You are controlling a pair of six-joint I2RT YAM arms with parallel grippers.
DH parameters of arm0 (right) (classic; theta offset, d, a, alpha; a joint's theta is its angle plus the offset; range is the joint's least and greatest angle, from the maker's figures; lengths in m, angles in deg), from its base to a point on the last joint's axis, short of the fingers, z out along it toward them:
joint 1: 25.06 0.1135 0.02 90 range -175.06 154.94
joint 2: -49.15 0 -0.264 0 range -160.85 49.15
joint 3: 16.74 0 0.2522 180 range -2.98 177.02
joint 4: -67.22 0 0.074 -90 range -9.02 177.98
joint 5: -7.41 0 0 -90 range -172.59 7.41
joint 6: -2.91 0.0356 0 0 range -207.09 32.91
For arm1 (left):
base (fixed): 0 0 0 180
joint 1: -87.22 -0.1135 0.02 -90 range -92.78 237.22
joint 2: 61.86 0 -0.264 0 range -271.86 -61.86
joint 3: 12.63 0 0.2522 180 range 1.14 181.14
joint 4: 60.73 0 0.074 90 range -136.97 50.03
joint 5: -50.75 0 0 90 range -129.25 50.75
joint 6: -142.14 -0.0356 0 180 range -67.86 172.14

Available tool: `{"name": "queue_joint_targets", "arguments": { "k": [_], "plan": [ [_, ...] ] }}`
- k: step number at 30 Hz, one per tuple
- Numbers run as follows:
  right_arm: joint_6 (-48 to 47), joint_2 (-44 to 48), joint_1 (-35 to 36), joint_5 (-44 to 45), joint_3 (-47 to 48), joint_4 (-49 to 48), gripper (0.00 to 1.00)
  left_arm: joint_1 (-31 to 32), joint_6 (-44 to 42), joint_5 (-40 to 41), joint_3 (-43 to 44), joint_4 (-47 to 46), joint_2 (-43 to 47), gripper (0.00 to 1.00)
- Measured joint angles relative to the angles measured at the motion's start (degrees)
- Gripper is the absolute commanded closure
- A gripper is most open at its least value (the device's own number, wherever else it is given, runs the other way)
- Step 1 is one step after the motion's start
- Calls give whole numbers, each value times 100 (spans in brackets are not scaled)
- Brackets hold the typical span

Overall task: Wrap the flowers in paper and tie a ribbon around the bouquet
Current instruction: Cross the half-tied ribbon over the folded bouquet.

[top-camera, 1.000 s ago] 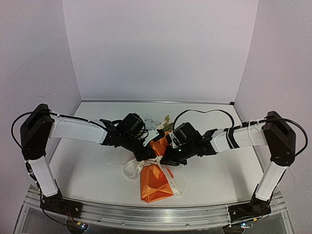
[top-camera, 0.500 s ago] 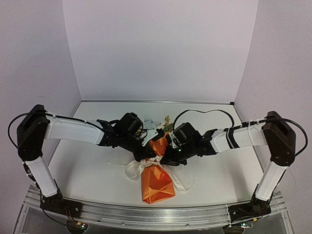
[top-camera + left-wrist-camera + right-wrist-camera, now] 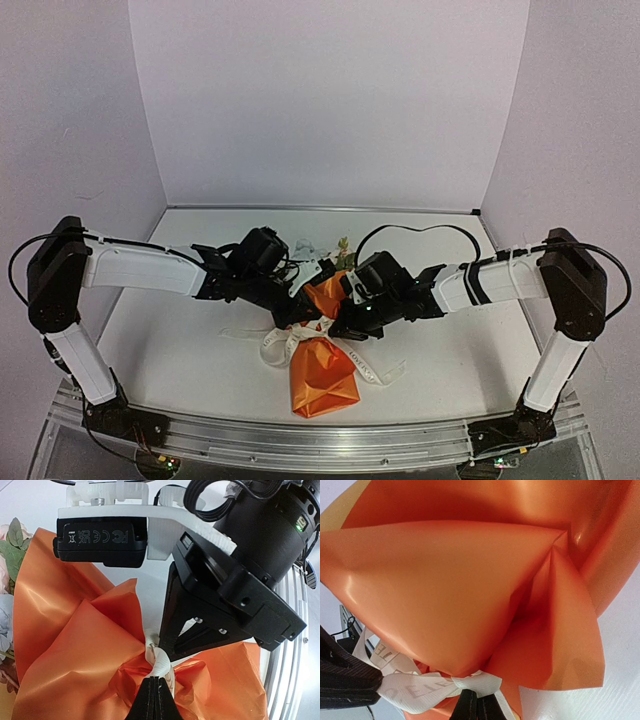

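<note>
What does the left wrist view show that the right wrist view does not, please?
Only the left wrist view shows the flowers beside the orange paper, plus the right arm's black wrist. Only the right wrist view shows dark lettering on the ribbon. Both show the paper pinched with the ribbon round it, and each view's own gripper, left gripper and right gripper, shut on the ribbon.

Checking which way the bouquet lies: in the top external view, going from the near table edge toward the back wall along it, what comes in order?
The paper and its closed end → the ribbon at the pinch → the flowers.
</note>
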Motion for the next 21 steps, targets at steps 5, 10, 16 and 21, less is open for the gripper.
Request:
{"name": "queue_joint_targets", "arguments": {
  "k": [5,10,16,21],
  "plan": [
    [-2,0,0,36,0,0,100,-3,0,58,2,-2,60,100],
    [-3,0,0,81,-24,-4,100,-76,56,258,7,-10,154,100],
    [-5,14,-23,161,-148,-7,100,-235,234,318,114,190,151,100],
    [2,66,-113,252,-275,9,100,-273,427,207,921,807,-82,100]
  ]
}}
